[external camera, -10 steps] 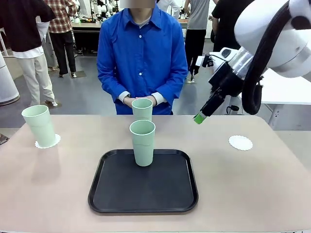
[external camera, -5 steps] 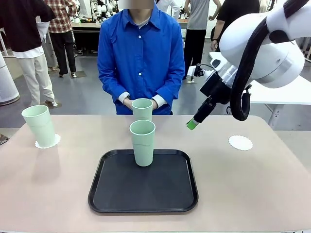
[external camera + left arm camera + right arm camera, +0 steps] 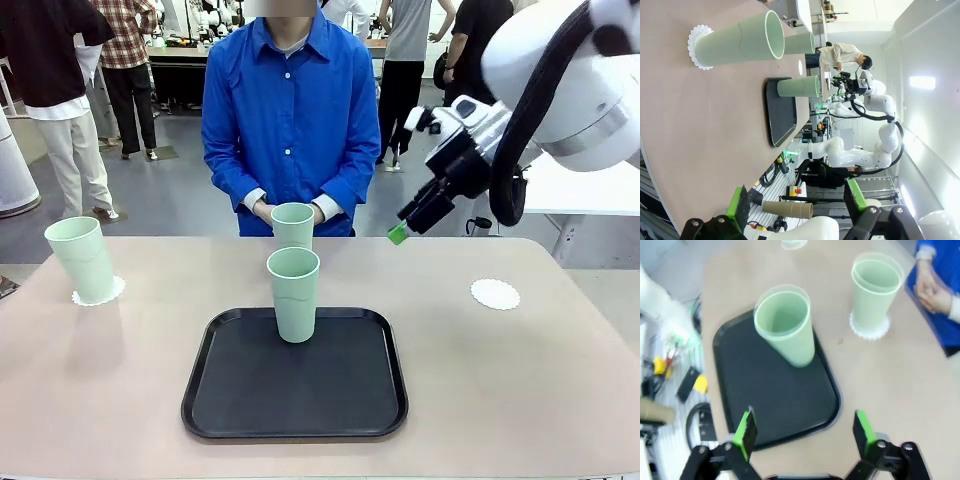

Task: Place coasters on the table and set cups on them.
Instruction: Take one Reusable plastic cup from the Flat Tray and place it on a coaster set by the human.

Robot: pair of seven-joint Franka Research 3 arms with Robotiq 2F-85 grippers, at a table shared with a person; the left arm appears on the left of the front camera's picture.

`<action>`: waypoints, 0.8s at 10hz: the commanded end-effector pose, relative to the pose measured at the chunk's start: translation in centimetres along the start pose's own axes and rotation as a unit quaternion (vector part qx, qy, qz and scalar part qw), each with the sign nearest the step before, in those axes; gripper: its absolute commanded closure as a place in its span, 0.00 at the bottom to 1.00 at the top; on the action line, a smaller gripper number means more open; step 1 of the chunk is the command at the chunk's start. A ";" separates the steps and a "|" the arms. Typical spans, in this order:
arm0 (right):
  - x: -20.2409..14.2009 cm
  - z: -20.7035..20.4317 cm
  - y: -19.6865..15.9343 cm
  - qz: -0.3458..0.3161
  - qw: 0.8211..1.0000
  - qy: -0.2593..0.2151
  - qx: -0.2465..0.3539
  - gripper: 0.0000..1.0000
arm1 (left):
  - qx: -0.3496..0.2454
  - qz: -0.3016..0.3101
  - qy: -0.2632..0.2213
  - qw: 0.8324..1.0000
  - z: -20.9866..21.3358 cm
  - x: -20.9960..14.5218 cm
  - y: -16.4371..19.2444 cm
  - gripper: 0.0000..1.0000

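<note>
Three mint-green cups stand on the beige table (image 3: 530, 400). One cup (image 3: 81, 259) rests on a coaster (image 3: 100, 293) at the far left. Another cup (image 3: 293, 225) stands on a coaster (image 3: 869, 327) in front of the person's clasped hands (image 3: 290, 207). The third cup (image 3: 293, 294) stands at the back of the black tray (image 3: 295, 385). A bare coaster (image 3: 495, 294) lies at the right. My right gripper (image 3: 400, 232) hangs open in the air right of the middle cups, looking down on them (image 3: 805, 432). My left gripper (image 3: 797, 200) is open, high above the table and out of the front view.
The tray (image 3: 775, 390) takes up the middle front of the table. The person stands close at the far edge. Other people and benches show farther back. Bare tabletop lies right of the tray around the free coaster.
My right arm has turned at the wrist; its gripper dipped left toward the middle cups, then rose a little. Cups, coasters and the person's hands have not moved.
</note>
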State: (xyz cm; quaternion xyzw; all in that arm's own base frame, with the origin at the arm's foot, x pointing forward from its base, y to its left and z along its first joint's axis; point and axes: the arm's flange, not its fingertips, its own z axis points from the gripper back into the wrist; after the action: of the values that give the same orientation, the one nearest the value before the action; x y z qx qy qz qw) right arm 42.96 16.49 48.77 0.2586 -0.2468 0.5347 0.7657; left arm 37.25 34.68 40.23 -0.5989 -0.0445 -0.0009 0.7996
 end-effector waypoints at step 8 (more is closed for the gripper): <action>-10.6 -12.7 -3.5 0.174 0.941 -0.265 0.120 0.00 | 0.005 0.002 -0.004 1.000 -0.1 -0.2 -0.1 0.00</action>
State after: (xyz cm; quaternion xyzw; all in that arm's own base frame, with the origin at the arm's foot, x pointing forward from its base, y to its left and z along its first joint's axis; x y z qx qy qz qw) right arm 43.19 16.07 31.76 0.4504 -0.4216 0.5926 0.5179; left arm 37.26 34.67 40.23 -0.5989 -0.0446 -0.0010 0.7996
